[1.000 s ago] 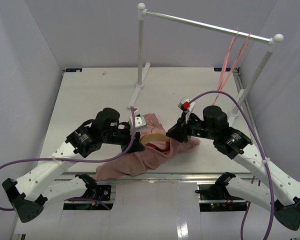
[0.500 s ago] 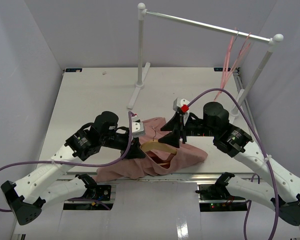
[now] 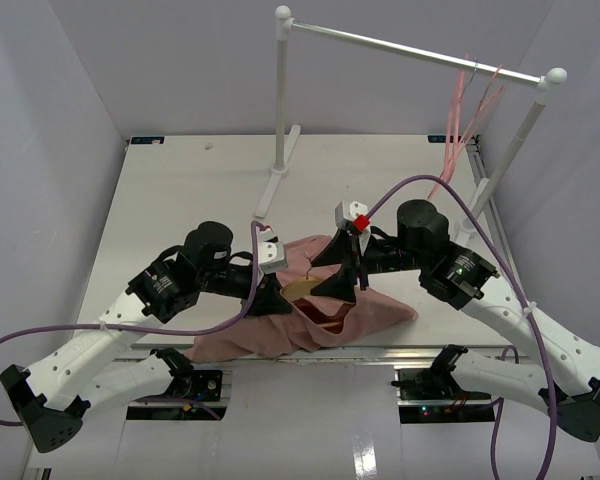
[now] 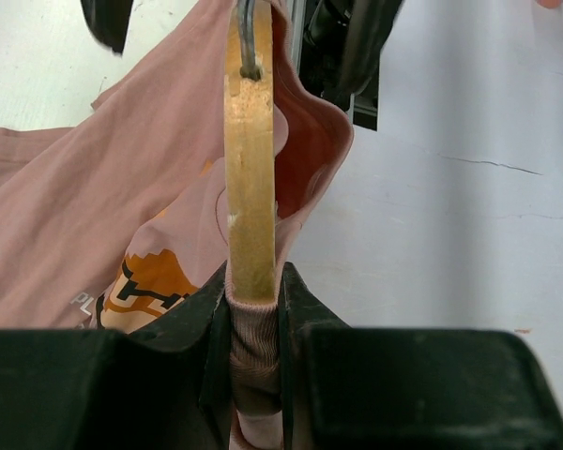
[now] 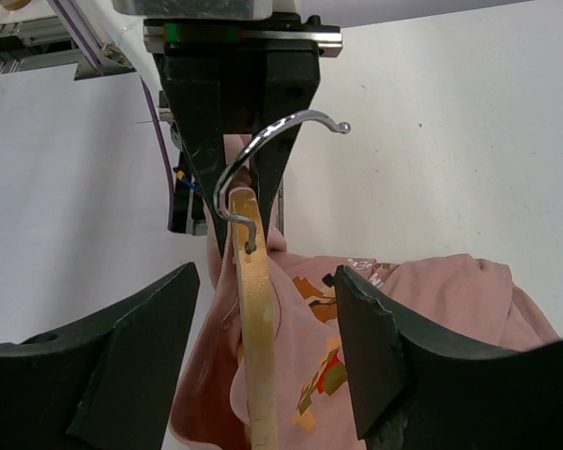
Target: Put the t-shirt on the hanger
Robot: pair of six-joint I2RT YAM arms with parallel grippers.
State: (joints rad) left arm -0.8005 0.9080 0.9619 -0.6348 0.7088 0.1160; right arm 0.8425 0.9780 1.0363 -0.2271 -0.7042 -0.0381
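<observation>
The tan wooden hanger (image 3: 305, 289) stands on edge over the pink t-shirt (image 3: 385, 311), near the table's front edge. My left gripper (image 3: 274, 291) is shut on one end of the hanger (image 4: 251, 169), with the shirt's ribbed collar pinched round the wood between its jaws (image 4: 253, 323). The rest of the t-shirt (image 4: 84, 197) drapes off to the left with its orange print showing. My right gripper (image 3: 341, 266) is open, and its fingers straddle the hanger (image 5: 255, 328) without touching it. The dark metal hook (image 5: 272, 131) curves up ahead of it. The t-shirt (image 5: 432, 291) lies below.
A white clothes rail (image 3: 410, 48) on two posts stands at the back. Thin pink wire hangers (image 3: 462, 120) hang near its right end. The left post's base (image 3: 276, 170) stands on the table behind the arms. The shirt's hem lies at the table's front edge (image 3: 310, 352).
My right gripper has opened, let go of the shirt and moved left, so its fingers now straddle the hanger. The freed fabric has dropped and spread to the right. My left gripper's hold is unchanged.
</observation>
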